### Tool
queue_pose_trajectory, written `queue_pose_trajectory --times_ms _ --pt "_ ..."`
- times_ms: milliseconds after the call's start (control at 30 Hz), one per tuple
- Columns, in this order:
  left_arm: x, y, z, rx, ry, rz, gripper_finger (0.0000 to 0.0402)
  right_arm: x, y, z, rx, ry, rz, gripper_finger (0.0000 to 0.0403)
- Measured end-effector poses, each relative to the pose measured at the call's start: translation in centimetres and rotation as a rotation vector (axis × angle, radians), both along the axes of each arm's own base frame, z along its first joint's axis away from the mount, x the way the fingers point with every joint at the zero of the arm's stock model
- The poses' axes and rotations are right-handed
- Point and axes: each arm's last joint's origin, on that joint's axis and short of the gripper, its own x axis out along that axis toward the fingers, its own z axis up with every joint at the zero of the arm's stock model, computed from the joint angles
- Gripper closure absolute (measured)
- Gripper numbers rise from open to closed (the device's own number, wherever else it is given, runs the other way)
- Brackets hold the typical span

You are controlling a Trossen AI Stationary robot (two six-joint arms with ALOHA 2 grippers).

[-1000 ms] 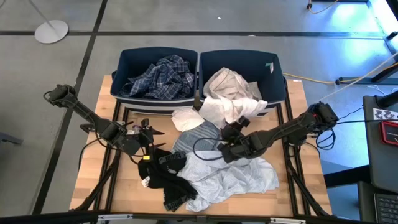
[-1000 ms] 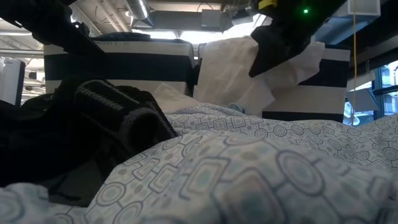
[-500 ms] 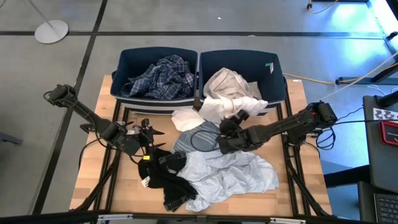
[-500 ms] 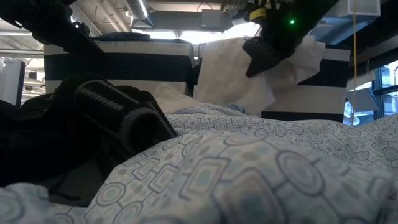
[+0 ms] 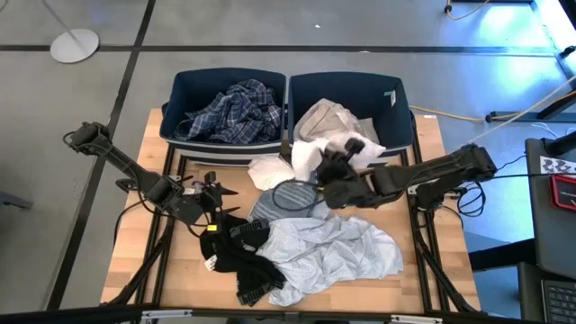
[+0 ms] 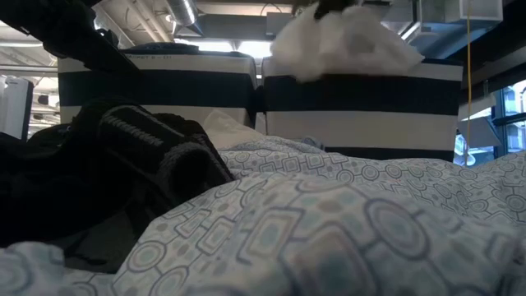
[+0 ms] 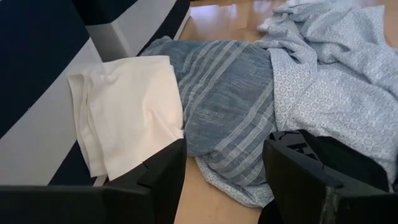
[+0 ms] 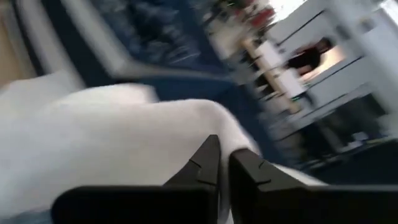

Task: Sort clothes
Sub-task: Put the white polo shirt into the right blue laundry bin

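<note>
Over right bin's rim (image 5: 396,144) | right gripper (image 5: 335,169) clamps white garment (image 5: 310,155)

Grey concrete floor (image 5: 270,36) crossed by dark lines surrounds the wooden table (image 5: 135,225); ceiling lights (image 6: 187,12) glow overhead.

Plaid shirt (image 5: 232,110) is bunched up in the left bin (image 5: 175,90). White garment (image 5: 328,135) hangs from the right gripper above the front rim of the bin beside it. In front of the left bin: a small white piece (image 5: 268,171), grey-striped one (image 5: 283,200), crumpled pale blue patterned shirt (image 5: 337,252), and black clothes (image 5: 241,256).
</note>
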Motion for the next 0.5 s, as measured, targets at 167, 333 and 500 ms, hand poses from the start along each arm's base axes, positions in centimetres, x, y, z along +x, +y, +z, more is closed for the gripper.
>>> queue_pose_trajectory --times_ms 167,333,500 --pt "0.0 0.0 0.0 -0.004 -0.001 0.002 0.0199 -1.0 -1.9 4.7 -0.108 -0.006 -0.083 0.0393" --pt "0.0 0.0 0.0 -0.004 0.000 0.002 0.0199 -2.3 -5.3 7.2 -0.082 -0.064 -0.162 0.0395" --pt "0.0 0.0 0.0 -0.003 -0.001 0.002 0.0199 -2.8 -9.4 7.0 0.014 -0.111 -0.227 0.0387"
